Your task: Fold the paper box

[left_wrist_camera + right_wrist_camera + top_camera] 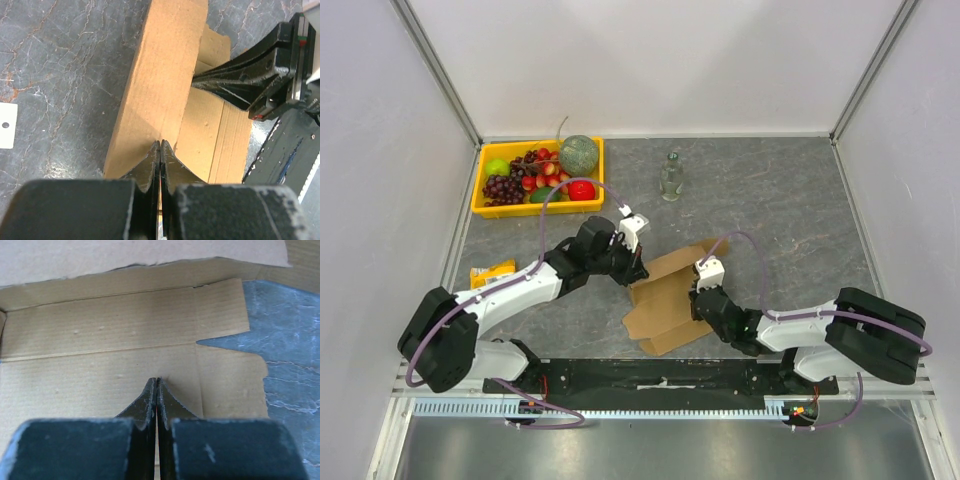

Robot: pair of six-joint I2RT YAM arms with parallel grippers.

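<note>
Two closed end effectors [160,143] [156,380] — paper box [663,298]

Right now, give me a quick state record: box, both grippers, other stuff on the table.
paper box: centre of table, partly folded
left gripper: shut, tips at raised flap
right gripper: shut, tips on flat panel
fruit tray: far left
bottle: far centre, upright
</note>
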